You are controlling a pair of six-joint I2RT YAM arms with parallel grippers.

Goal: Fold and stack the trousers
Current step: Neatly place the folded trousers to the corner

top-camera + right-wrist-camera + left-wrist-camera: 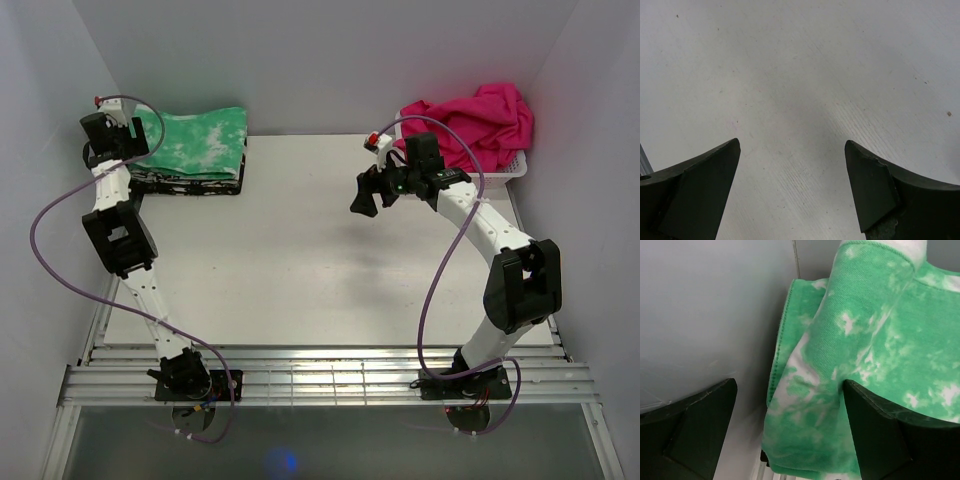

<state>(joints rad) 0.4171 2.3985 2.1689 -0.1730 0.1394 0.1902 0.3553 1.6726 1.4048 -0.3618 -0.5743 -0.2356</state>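
Top external view shows my whole tabletop (pixel 300 260). The trousers (pixel 195 140), green with white blotches, lie folded at the far left corner, on top of a black-and-white cloth (pixel 185 184). My left gripper (pixel 108 135) hangs over the left edge of that pile, close to the side wall (pixel 40 120). My right gripper (pixel 368 195) hovers over the tabletop toward the far right, well apart from the trousers. Behind it, at the far right corner, a hot-pink cloth (pixel 475 122) is heaped in a white basket (pixel 512 168). Only this view shows the pink cloth, the basket and the cloth under the trousers.

Left wrist view goes up close. My two left fingers (pixel 695 425) are spread wide. The trousers fill most of the space between them and run on past the right finger. I am not pinching the cloth. The left finger is apart from it. The right finger is just beside it or touching it, and I cannot tell which. This view shows the stitched hem and the tiny ribs of the cloth, which look too small from above. The side wall is grey on the left.

Right wrist view shows my right fingers (pixel 695 190) spread wide too, over the pale tabletop. Small specks and fine lines show on it up close.
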